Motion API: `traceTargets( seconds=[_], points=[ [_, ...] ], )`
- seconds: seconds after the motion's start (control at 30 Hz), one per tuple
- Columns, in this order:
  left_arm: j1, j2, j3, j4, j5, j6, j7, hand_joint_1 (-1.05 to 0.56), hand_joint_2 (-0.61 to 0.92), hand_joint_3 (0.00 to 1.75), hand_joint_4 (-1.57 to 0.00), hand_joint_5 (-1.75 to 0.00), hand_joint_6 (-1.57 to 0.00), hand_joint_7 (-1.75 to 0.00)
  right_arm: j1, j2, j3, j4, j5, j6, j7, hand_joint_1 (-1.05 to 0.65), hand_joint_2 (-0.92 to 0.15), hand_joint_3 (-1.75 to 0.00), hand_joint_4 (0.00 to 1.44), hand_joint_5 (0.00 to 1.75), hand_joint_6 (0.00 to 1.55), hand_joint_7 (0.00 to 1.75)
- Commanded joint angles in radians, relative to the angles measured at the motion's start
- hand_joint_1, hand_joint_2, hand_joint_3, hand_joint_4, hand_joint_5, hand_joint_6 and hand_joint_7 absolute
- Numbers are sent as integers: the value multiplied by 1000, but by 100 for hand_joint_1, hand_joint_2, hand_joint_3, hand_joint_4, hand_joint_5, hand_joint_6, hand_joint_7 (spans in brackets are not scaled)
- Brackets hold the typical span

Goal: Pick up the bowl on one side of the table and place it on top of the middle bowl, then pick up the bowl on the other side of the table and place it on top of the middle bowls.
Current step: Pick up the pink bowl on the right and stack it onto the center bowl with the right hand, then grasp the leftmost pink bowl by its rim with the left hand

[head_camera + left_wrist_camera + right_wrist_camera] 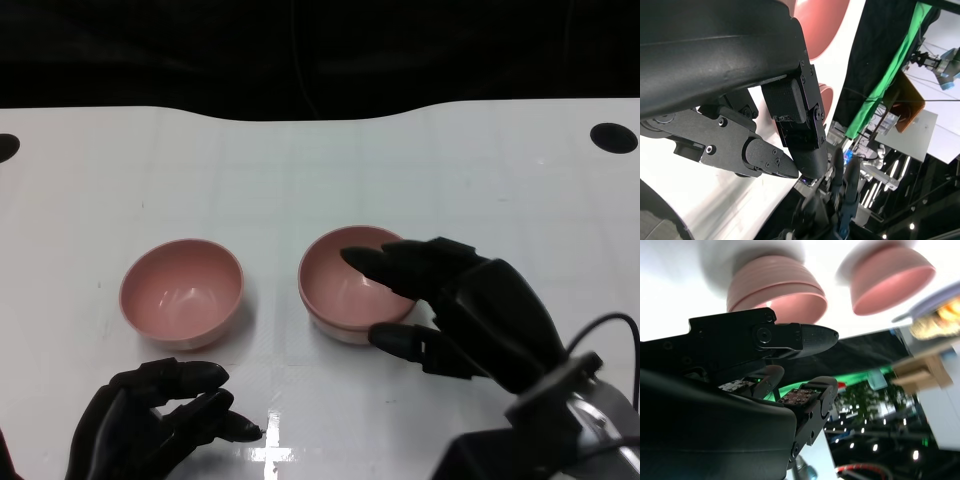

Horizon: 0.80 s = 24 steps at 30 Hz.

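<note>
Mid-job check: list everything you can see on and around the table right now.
single bowl: one, pink, upright, left of centre on the table, untouched.
bowl stack: pink, at the table's centre; the right wrist view shows a doubled rim, so it looks like two bowls nested.
table: one, white and glossy.
black round marks: two, at the far left and far right edges of the table.
backdrop: dark, beyond the far edge.
left hand: black, near edge on the left, short of the single bowl, holding nothing.
right hand: black, fingers over the stack's rim, thumb outside it; I cannot tell whether it grips.
</note>
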Motion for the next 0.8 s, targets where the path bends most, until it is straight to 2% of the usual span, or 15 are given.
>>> traceTargets(
  seconds=[0.03, 0.13, 0.37, 0.4, 0.43, 0.47, 0.53, 0.67, 0.8],
  points=[
    [-2, 8, 6, 9, 8, -28, 7, -45, 89, 0, -131, -48, -143, -1, 50, 4, -48, 35, 93, -106, -30, -44, -92, -18, 49, 58, 66, 6],
    [-1, 9, 4, 12, 7, -36, 3, -46, 89, 0, -130, -47, -142, -1, 90, 14, -77, 45, 182, -186, -5, -36, -92, -18, 49, 81, 74, 9],
    [-2, 5, -3, 26, 24, -80, 9, -47, 91, 0, -129, -47, -142, 0, 201, 60, -116, 16, 506, -294, 173, -16, -92, -28, 60, 103, 90, 18],
    [-3, 5, -4, 28, 26, -87, 9, -47, 91, 0, -129, -47, -141, 0, 220, 67, -122, 5, 551, -300, 200, -14, -89, -34, 63, 109, 93, 24],
    [-3, 4, -4, 28, 29, -91, 12, -47, 90, 0, -129, -48, -142, 0, 239, 73, -129, -8, 583, -301, 224, -12, -78, -57, 64, 116, 90, 41],
    [-2, 3, -5, 26, 32, -94, 18, -48, 90, 0, -129, -48, -142, 0, 255, 78, -137, -22, 607, -297, 245, -12, -71, -72, 65, 119, 84, 57],
    [0, 1, -7, 19, 40, -102, 32, -49, 90, 0, -128, -52, -142, 0, 287, 86, -151, -54, 650, -272, 288, -12, -62, -88, 67, 125, 79, 78],
    [5, -7, -7, 20, 64, -154, 50, -48, 92, 1, -120, -62, -140, 0, 357, 103, -173, -118, 751, -200, 367, -12, -57, -98, 72, 129, 81, 88],
    [14, -25, -8, 25, 92, -234, 72, -50, 92, 3, -113, -60, -133, 0, 415, 121, -201, -168, 832, -111, 431, -11, -56, -99, 79, 129, 85, 91]
  ],
)
